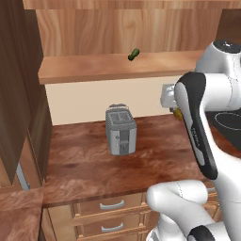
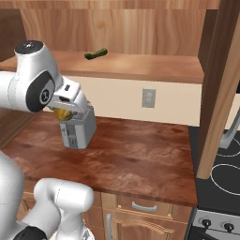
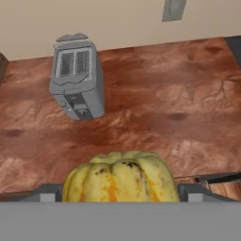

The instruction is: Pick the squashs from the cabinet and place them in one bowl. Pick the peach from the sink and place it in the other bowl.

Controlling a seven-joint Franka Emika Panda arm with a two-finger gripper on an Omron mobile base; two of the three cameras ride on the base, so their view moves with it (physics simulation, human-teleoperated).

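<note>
Closest to the hand camera sits the rounded, ribbed bright yellow squash (image 3: 121, 176), at six o'clock in the hand view, wedged between the two dark finger tips of the gripper (image 3: 121, 190); the jaws stand wide and appear clamped on its flanks, so the squash is held above the reddish-brown wooden counter (image 3: 155, 113). In the right base view the same yellow shows under the white hand, beside the toaster.

Reading left to right in the hand view: a boxy grey metal toaster (image 3: 76, 77) stands at ten o'clock, bare counter lies in the middle, and a pale wall outlet (image 3: 174, 9) sits at one o'clock.

Up on the light wooden plank shelf of the cabinet (image 1: 113, 68), the elongated dark green squash (image 1: 133, 54) lies at twelve o'clock.

I judge both squashes firm, light and smooth-skinned. The yellow one's ribs give purchase across its widest girth; the green one wants gripping across its middle, since its curved skin could roll or slip.
</note>
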